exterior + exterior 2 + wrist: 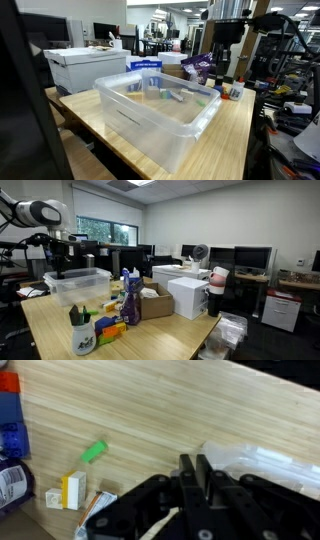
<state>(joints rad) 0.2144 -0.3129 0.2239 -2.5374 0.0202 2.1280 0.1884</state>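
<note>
Black and close to the lens, the hand [195, 459] comes up from the bottom edge of the wrist view. Its two fingers [187, 470] are drawn narrow, with only a thin slit between them and nothing gripped there. It touches none of the things around it.

Beneath and ahead of the hand spreads the light wooden desk [170, 410], its pale grain running across almost the whole wrist view.

Just beside the hand, on the right side of the wrist view, lies the rim of the clear plastic bin [255, 460], the thing nearest the fingers. In an exterior view the same bin [140, 122] stands on the desk as a wide, shallow tub. A few small items lie behind it, too blurred to name, and the black arm stands behind its far corner.

Well apart from the hand, at the far left edge of the wrist view, stands a purple bag with a white label [10, 440], cut off by the frame.

Nearer the hand on that same side, level with the hand's body, lies a small yellow-and-white box [70, 490] flat on the wood.

Ahead of that box, and left of the fingertips, a small bright green plastic piece [94, 452] lies tilted on the desk, apart from everything else.
</note>
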